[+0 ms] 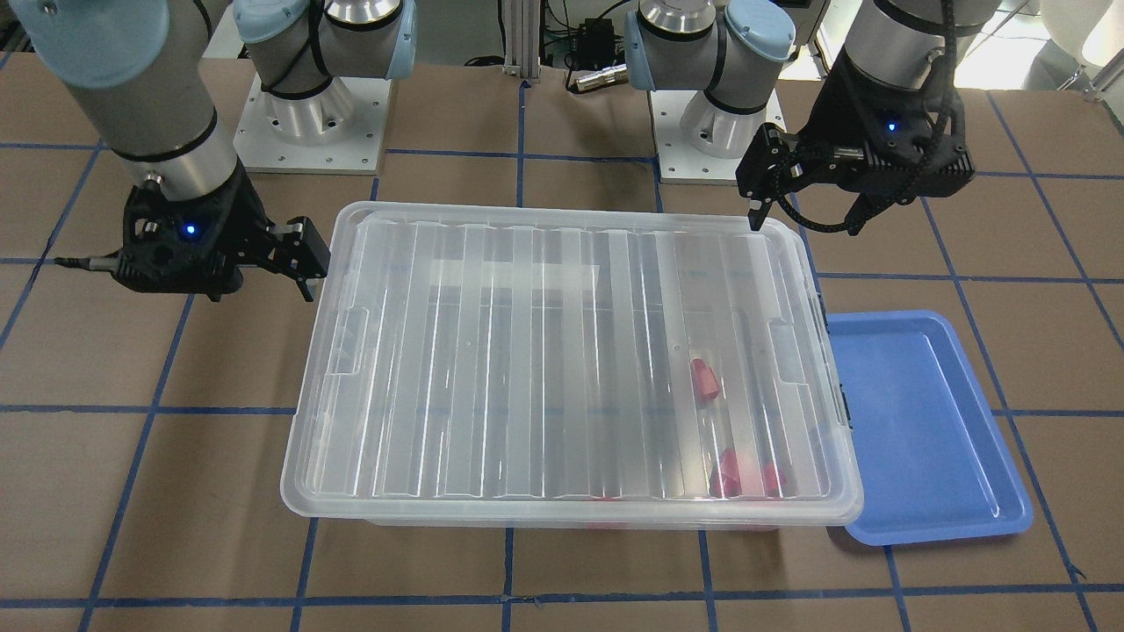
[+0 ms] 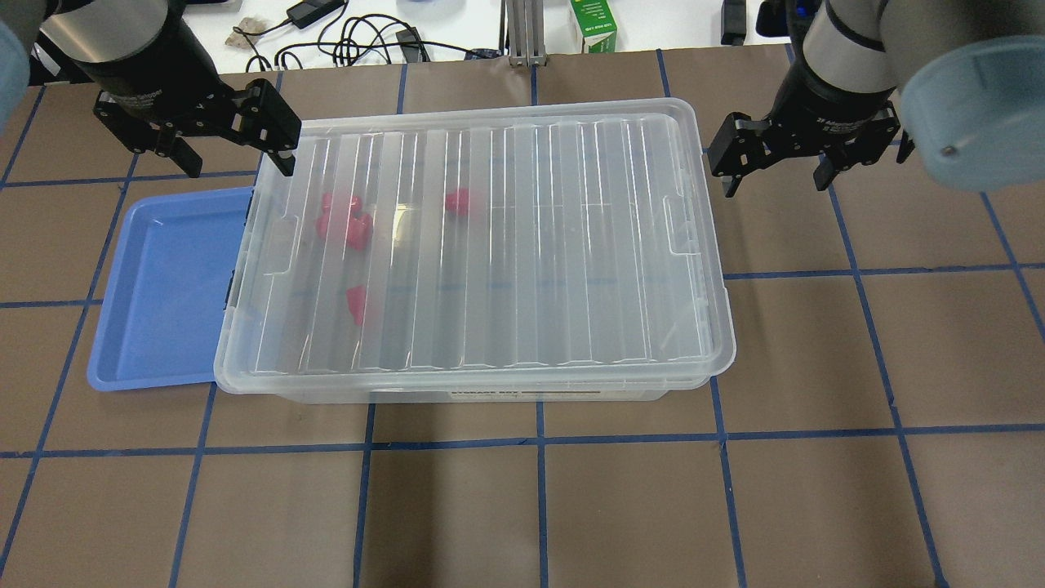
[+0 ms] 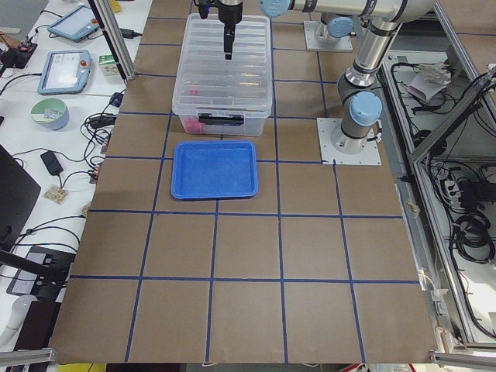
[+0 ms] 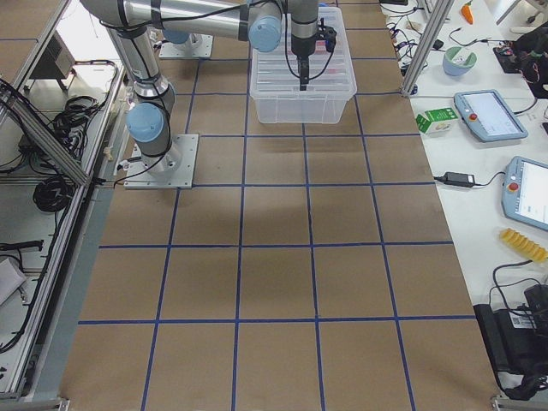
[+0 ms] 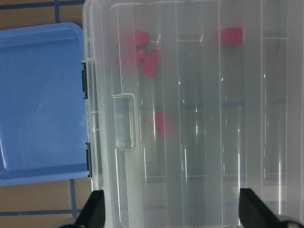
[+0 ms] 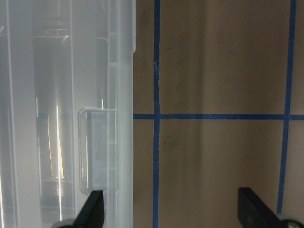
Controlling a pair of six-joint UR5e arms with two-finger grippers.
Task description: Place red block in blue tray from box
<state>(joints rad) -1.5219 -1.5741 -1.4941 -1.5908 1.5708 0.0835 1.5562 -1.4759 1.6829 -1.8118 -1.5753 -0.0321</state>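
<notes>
Hovering at either end of the lidded box (image 2: 531, 245), my left gripper (image 2: 238, 159) and right gripper (image 2: 774, 173) gape wide, empty; red blocks (image 2: 357, 304) inside, blue tray (image 2: 163, 286) alongside.

Left arm (image 1: 896, 44) and right arm (image 1: 140, 96): silver-grey tubular links, pale blue joint caps (image 1: 762, 26), square metal base plates (image 1: 351, 151) with small screws. Left gripper (image 2: 238, 167) and right gripper (image 2: 774, 186): black angular housings, each with a blue light (image 1: 891, 127); black cables (image 1: 950, 53) run alongside.

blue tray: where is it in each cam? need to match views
Front-facing: blue tray lower right, beside the box's right end.
Overhead: left edge, mid-height.
Exterior left: upper centre-left, nearer than the box.
Exterior right: not visible.
Left wrist: left half.
Right wrist: not in it.
Shared landmark: the clear box beside it.
</notes>
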